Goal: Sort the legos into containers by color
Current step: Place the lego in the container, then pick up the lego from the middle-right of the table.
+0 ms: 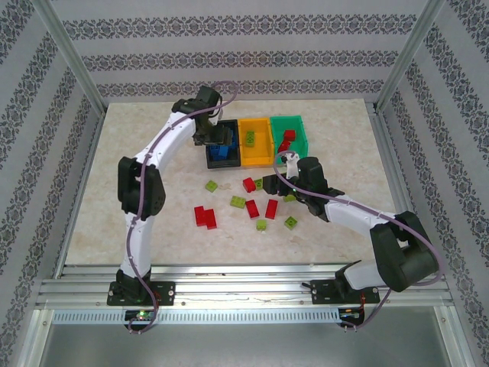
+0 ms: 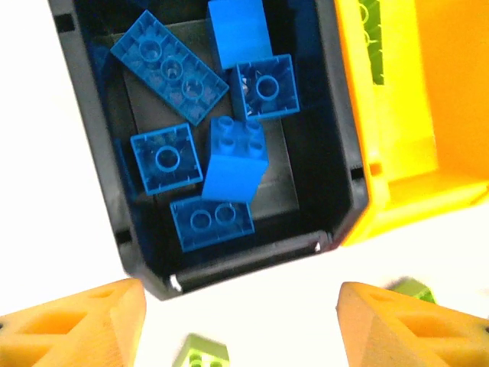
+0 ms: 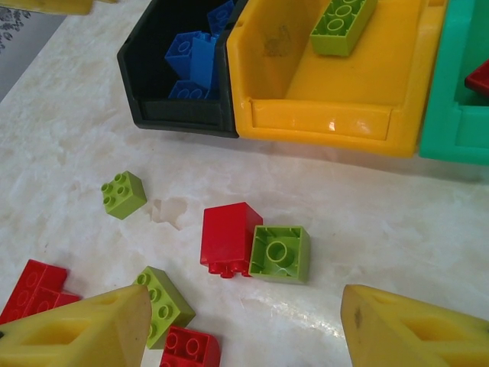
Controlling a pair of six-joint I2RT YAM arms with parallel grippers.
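The blue studded plastic bricks (image 2: 166, 157) lie together inside the black rectangular plastic bin (image 2: 84, 145), heaped loosely, one of them tipped up on its edge against the others. Beside it, the orange-yellow plastic bin (image 3: 321, 118) holds a long lime-green brick (image 3: 344, 23), and the green plastic bin (image 3: 454, 115) at the far end of the row holds red pieces (image 1: 287, 139). The bricks loose on the pale marbled tabletop (image 1: 344, 153) in front of the bins are red and lime only. The left gripper (image 2: 241, 313) hangs directly over the near end of the black bin, its orange fingers spread apart with nothing between them. The right gripper (image 3: 244, 321) hovers over the loose scatter, its yellow fingers also apart and empty. Ahead of them a red cube-shaped brick (image 3: 229, 237) lies on its side, touching a lime square brick (image 3: 279, 254) that is turned hollow side up. Blue looks finished, so the step in hand is probably picking up the next red or lime piece. The right gripper would need to come down on one of the touching pair and close across its free faces, so the neighbour is not dragged along. Red would go to the green bin and lime to the orange-yellow one. The left arm would need to lift clear of the black bin and reach for pieces on its own side, such as the small lime brick (image 3: 122, 193).
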